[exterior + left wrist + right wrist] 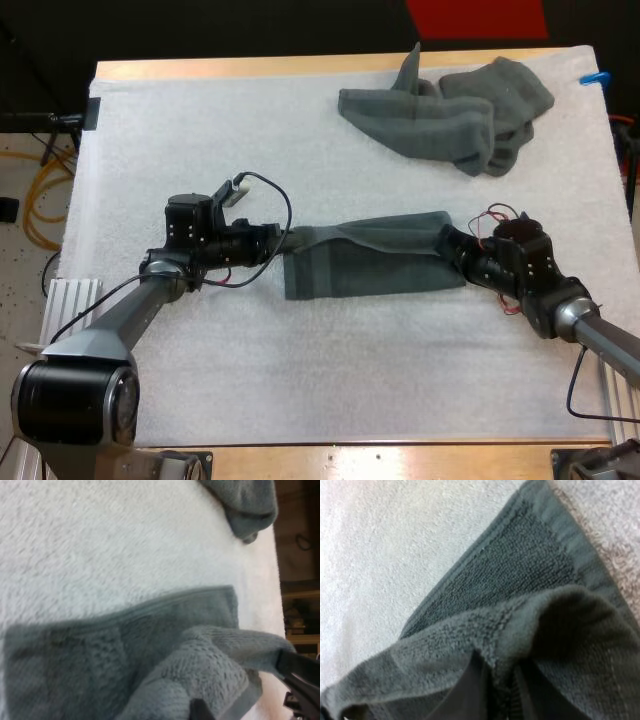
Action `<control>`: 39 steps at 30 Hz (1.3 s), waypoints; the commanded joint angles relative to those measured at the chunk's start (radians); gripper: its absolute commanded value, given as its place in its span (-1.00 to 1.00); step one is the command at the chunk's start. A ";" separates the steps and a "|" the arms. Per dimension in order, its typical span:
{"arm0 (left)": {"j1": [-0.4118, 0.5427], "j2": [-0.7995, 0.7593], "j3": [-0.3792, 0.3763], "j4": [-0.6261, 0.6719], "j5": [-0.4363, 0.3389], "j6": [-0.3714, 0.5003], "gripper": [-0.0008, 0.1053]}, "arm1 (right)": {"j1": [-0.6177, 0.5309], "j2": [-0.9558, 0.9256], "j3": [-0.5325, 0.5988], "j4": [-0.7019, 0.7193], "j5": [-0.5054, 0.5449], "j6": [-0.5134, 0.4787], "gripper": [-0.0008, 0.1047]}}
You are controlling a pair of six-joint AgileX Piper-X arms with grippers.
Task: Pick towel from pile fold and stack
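A dark grey-green towel [365, 262] lies stretched across the middle of the white mat [200, 130], partly folded over itself. My left gripper [283, 241] is shut on the towel's left end, and in the left wrist view the towel [150, 650] bunches up between the fingers of that gripper [245, 692]. My right gripper [448, 244] is shut on the towel's right end. In the right wrist view a fold of the towel [520, 575] is pinched between the fingers of that gripper [496, 690]. Both ends are lifted slightly off the mat.
A crumpled pile of towels [450, 110] lies at the back right of the mat; the pile's edge [250, 505] is seen beyond the held towel. Bare mat extends in front of the towel and to the back left.
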 commanded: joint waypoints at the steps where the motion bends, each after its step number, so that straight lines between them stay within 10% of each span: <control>1: 0.002 -0.002 -0.004 0.032 -0.010 0.015 -0.98 | 0.000 -0.001 -0.008 0.000 0.008 -0.002 -0.99; 12: 0.002 -0.002 -0.004 0.074 -0.041 0.125 -0.77 | 0.000 -0.001 -0.008 0.018 0.018 -0.011 -0.97; 17: 0.002 -0.002 -0.004 0.042 -0.036 0.137 -0.04 | 0.000 -0.001 -0.010 -0.023 0.019 -0.011 -0.15; 20: 0.002 -0.002 -0.008 -0.007 -0.036 0.136 0.04 | 0.000 -0.001 -0.010 -0.156 0.016 -0.045 0.37; 27: 0.002 -0.034 -0.060 -0.031 -0.041 0.140 0.03 | 0.000 -0.001 -0.071 -0.286 0.031 -0.196 0.36; 39: 0.002 -0.424 -0.062 0.241 -0.175 0.382 0.10 | 0.000 -0.178 -0.255 0.299 0.116 -0.593 0.36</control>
